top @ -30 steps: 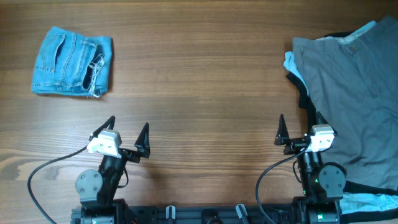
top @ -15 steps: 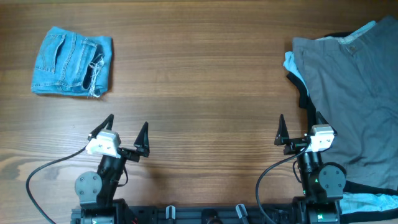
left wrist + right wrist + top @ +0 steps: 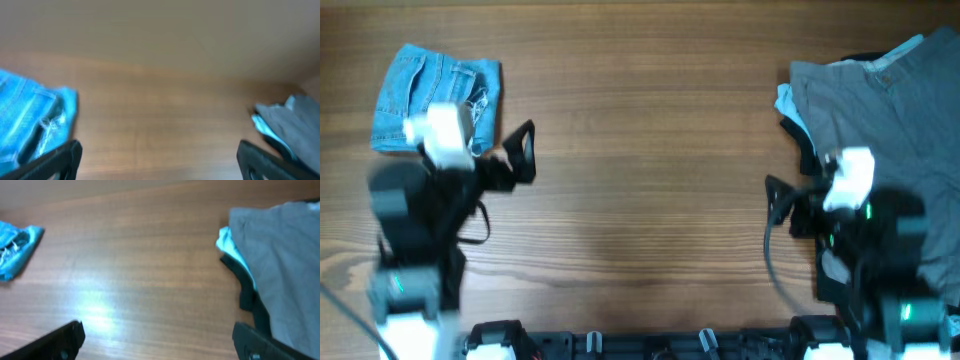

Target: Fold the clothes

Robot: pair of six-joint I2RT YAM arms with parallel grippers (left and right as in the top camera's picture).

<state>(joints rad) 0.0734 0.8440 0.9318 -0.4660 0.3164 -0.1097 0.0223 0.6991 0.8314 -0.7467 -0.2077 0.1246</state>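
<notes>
Folded frayed light-blue denim shorts (image 3: 415, 75) lie at the far left; they also show in the left wrist view (image 3: 27, 117) and the right wrist view (image 3: 15, 245). Mid-grey shorts (image 3: 890, 110) top a pile at the right, over a pale-blue garment (image 3: 787, 103) and a black garment (image 3: 807, 150). The right wrist view shows the grey shorts (image 3: 285, 255) too. My left gripper (image 3: 500, 155) is open and empty, raised beside the denim shorts' right edge. My right gripper (image 3: 805, 197) is open and empty, raised at the pile's left edge. Both arms are motion-blurred.
The wooden table (image 3: 640, 130) stretches between the denim shorts and the pile. The arm bases and their cables sit along the front edge (image 3: 640, 340). The pile runs off the right side of the overhead view.
Both arms have risen from their low rest pose near the front edge. The left one swung toward the denim shorts, the right one toward the pile. The clothes have not moved.
</notes>
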